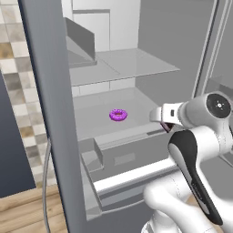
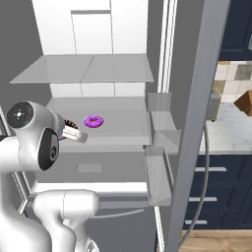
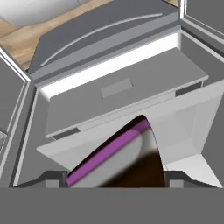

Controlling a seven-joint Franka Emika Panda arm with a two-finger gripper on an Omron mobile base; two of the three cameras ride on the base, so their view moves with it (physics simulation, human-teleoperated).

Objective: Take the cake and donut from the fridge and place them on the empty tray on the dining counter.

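The fridge (image 1: pixel 136 63) stands open, showing a white interior and grey shelves. The donut (image 1: pixel 118 115), a small ring with purple icing, lies on the middle shelf (image 2: pixel 118 110). The cake (image 3: pixel 127 162) is a dark brown slice with a purple-pink layer. It fills the gap between my finger tips, and my gripper (image 3: pixel 113 177) is shut on it. My hand sits at the front edge of that shelf, to the right of the donut in the left base view. A dark bit of cake (image 2: pixel 70 123) peeks out beside the hand. The tray and the dining counter are out of view.
The left fridge door (image 1: pixel 50 113) stands open close by my arm, and the right door (image 2: pixel 197 123) carries clear bins (image 2: pixel 160 147). Below the shelf is a grey drawer (image 3: pixel 122 92). A marble top (image 2: pixel 231 133) on navy drawers lies right of the fridge.
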